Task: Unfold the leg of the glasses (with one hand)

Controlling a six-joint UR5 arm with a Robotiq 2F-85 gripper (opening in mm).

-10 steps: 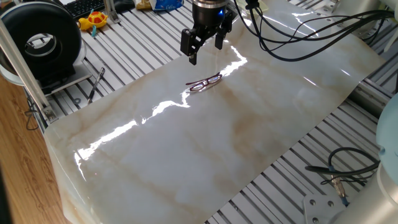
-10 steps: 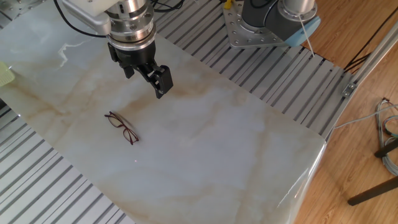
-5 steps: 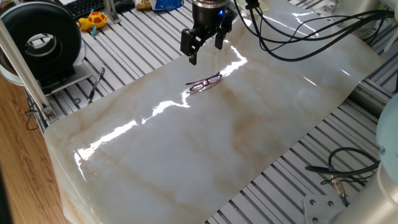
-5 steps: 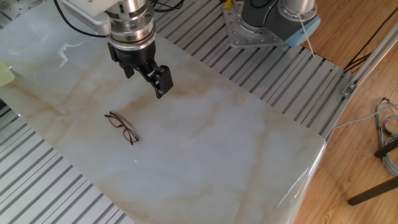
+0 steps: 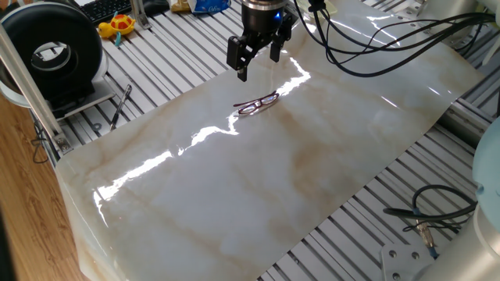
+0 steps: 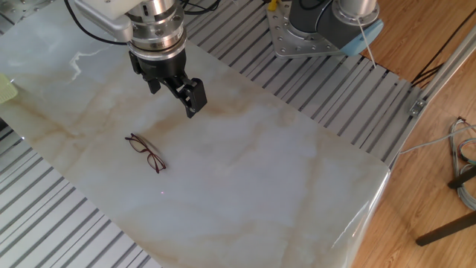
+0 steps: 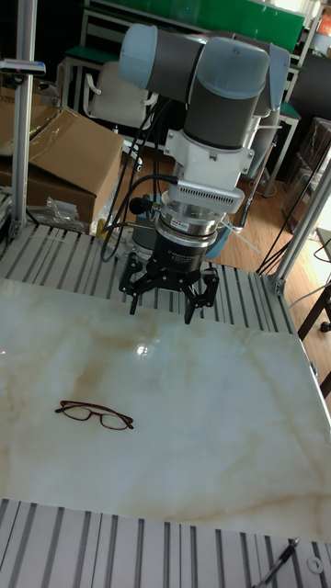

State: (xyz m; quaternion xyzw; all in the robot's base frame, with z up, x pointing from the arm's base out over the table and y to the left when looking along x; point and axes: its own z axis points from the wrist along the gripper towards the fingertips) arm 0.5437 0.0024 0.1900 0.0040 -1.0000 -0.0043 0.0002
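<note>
The glasses lie flat on the marble sheet, thin dark reddish frame with clear lenses. Their legs look folded against the frame, though they are too thin to tell for sure. The hand, my black two-finger gripper, hangs in the air above and behind them, open, with nothing between its fingers. In the other fixed view the gripper hovers up and to the right of the glasses, well apart from them. In the tall fixed view the gripper hangs behind the glasses.
A black pen-like tool lies on the slatted table left of the sheet. A black round device and a yellow toy sit at the far left. Loose cables lie at the right. My own arm's base stands at the front right.
</note>
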